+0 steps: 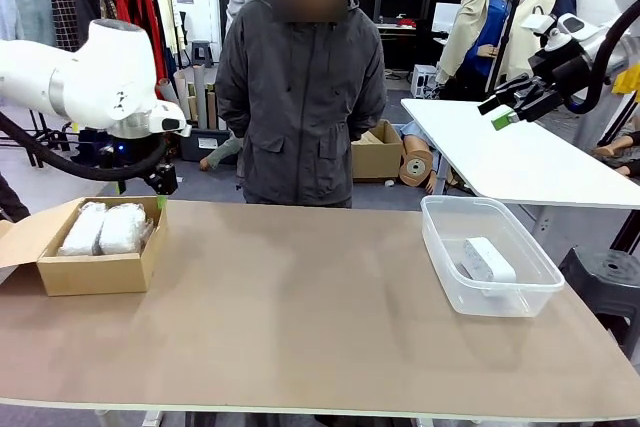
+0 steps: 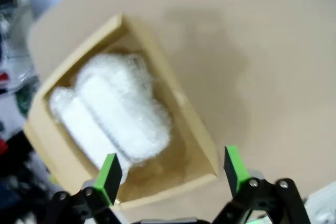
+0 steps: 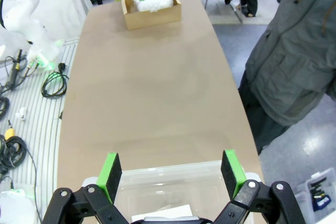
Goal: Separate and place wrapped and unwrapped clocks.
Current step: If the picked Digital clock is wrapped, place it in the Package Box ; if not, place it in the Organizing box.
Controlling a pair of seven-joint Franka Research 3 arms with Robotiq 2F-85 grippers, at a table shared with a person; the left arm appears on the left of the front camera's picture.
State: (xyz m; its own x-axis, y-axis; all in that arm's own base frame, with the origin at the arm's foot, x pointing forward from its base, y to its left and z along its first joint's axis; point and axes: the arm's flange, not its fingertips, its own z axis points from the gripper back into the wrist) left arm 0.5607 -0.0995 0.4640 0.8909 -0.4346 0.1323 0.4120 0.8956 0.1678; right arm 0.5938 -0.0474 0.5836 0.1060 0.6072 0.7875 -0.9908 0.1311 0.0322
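Taking the cardboard box [image 1: 95, 269] at the table's left end as the landmark: it stands near the back-left part of the brown tabletop [image 1: 300, 317], its flap folded out to the left. Inside it, side by side and touching, lie the two wrapped clocks [image 1: 103, 228], lumpy bundles in crinkly white plastic. In the left wrist view the same pair [image 2: 113, 111] fills most of the box's floor, the two bundles lying parallel along its length.

Well to the right of the box, near the table's right end, stands a clear plastic tub [image 1: 450, 277]. The unwrapped clock [image 1: 488, 260], a smooth white rectangular block, lies on the tub's floor.

Just behind the box's far right corner, the left gripper [image 1: 160, 187] hangs off the white left arm with its green-padded fingers pointing down; its jaws stand spread wide and hold nothing. From its wrist camera the gripper [image 2: 172, 169] sits above the box's near edge, with one pad over a bundle's end.

Far right of the box and high above the tub, the right gripper [image 1: 503, 112] is raised in the air, jaws spread and empty. Its wrist view looks down past its fingers [image 3: 171, 167] onto the tub's rim [image 3: 173, 171].

Beyond the table's far edge, between box and tub, a person in a dark grey jacket [image 1: 300, 97] stands facing the table.
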